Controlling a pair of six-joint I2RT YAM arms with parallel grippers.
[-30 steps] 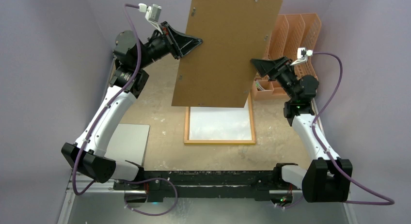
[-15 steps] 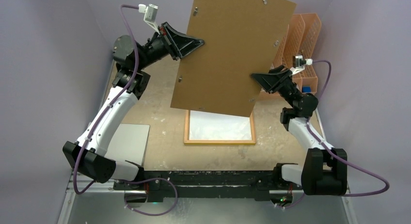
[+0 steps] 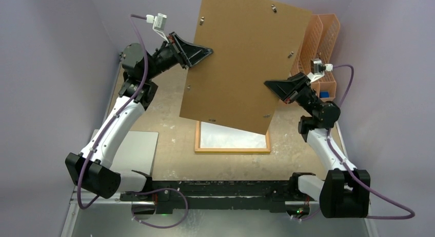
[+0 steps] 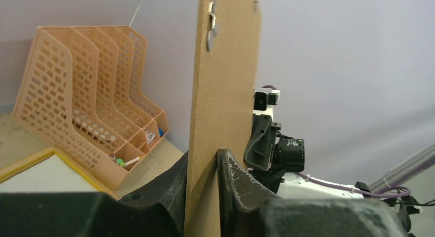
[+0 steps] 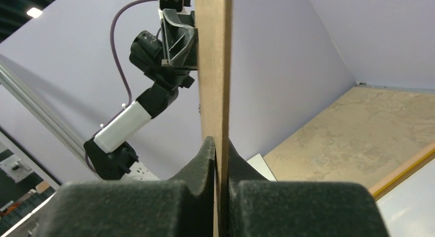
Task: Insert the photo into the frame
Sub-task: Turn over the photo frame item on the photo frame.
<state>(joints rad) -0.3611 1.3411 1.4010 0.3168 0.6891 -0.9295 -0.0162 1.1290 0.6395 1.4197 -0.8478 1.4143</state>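
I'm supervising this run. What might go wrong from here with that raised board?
The backing board hangs tilted, pinched only at two thin side edges by the jaws; it may slip or twist. It sits skewed over the frame, so lowering now could land it on the rim. Its far corner looks close to the file rack.

Brown backing board point(image 3: 246, 62) raised clear of the mottled tabletop point(image 3: 174, 142), tilted; peach file rack point(image 3: 325, 39) at far right, partly hidden behind it; grey flat panel point(image 3: 137, 152) lying near left.
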